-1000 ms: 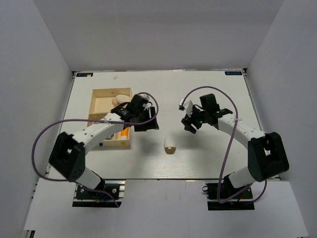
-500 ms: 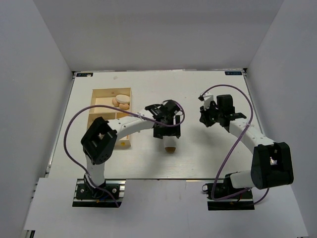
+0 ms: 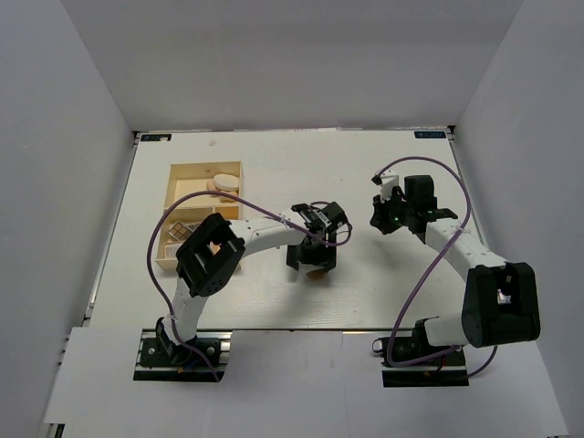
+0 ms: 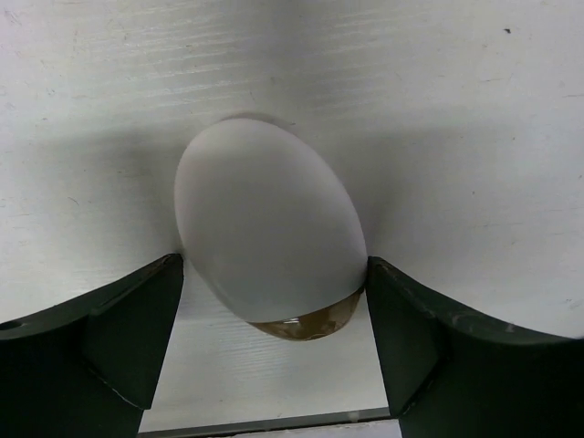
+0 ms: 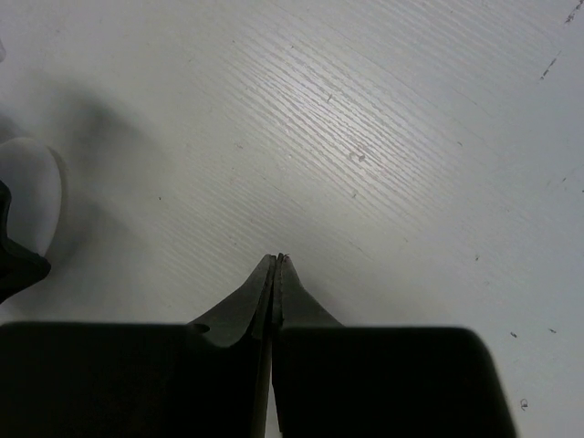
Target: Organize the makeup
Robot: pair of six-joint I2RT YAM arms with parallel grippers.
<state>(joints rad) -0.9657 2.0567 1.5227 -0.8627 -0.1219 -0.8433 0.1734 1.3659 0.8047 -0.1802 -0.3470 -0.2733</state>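
Note:
A white egg-shaped makeup piece [image 4: 269,219] with a glossy brown end lies on the white table. My left gripper [image 4: 274,274] is open and straddles it, one dark finger close against each side. From above, the left gripper [image 3: 313,260] covers most of the egg-shaped piece [image 3: 315,274]. My right gripper [image 3: 381,222] hovers over bare table to the right, shut with nothing between its fingers [image 5: 276,260]. Peach sponges [image 3: 222,185] and slim palettes [image 3: 187,228] lie in the wooden tray [image 3: 182,178].
The divided wooden tray sits at the table's left. White walls enclose the table on three sides. The left arm's purple cable [image 3: 265,214] arcs over the table between tray and gripper. The right wrist view catches the egg-shaped piece [image 5: 32,196] at its left edge.
My left gripper has swung from the tray to the table's middle and come down around the egg-shaped piece. My right gripper has closed and drawn back to the right.

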